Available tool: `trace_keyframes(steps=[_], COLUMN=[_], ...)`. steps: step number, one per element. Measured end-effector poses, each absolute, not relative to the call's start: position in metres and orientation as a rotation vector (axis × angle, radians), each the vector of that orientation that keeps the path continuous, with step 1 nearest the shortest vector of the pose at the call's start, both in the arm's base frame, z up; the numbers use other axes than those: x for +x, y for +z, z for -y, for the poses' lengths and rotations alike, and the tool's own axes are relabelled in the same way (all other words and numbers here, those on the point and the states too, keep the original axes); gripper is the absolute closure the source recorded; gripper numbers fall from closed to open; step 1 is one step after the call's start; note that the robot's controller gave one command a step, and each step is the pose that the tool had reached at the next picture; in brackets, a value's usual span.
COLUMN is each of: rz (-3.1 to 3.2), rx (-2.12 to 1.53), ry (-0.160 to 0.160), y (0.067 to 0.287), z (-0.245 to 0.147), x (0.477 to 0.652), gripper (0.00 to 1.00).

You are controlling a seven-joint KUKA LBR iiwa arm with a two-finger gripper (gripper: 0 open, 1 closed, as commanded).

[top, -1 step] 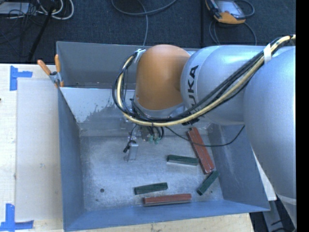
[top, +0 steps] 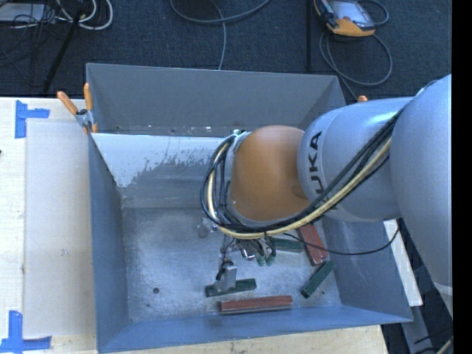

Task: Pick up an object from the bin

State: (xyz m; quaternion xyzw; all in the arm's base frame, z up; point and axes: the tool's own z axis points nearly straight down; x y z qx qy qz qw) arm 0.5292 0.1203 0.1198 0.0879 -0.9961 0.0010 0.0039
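Note:
My gripper hangs below the orange cover, low over the front middle of the bin floor. Right beneath it lies a short dark green bar, flat and roughly level. Just in front of that bar, near the front wall, lies a long red-brown flat strip. To the right rests another dark green stick, slanted. A reddish-brown block lies partly under the arm, behind that stick.
A small green piece peeks out beneath the orange cover. The arm and its cables cover the middle and right of the bin. The left half of the bin floor is bare grey metal with a few dark specks.

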Motion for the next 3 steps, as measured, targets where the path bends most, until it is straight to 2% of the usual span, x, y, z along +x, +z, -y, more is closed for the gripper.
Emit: trace_keyframes(steps=[1, 2, 3], rz=[3.093, 3.093, 3.094], rx=[0.559, 0.553, 0.588], ry=[-0.001, -0.001, 0.0], y=[0.08, 0.081, 0.237], z=[-0.108, -0.108, -0.096], x=[0.482, 0.482, 0.477], gripper=[0.0, 1.0, 1.0])
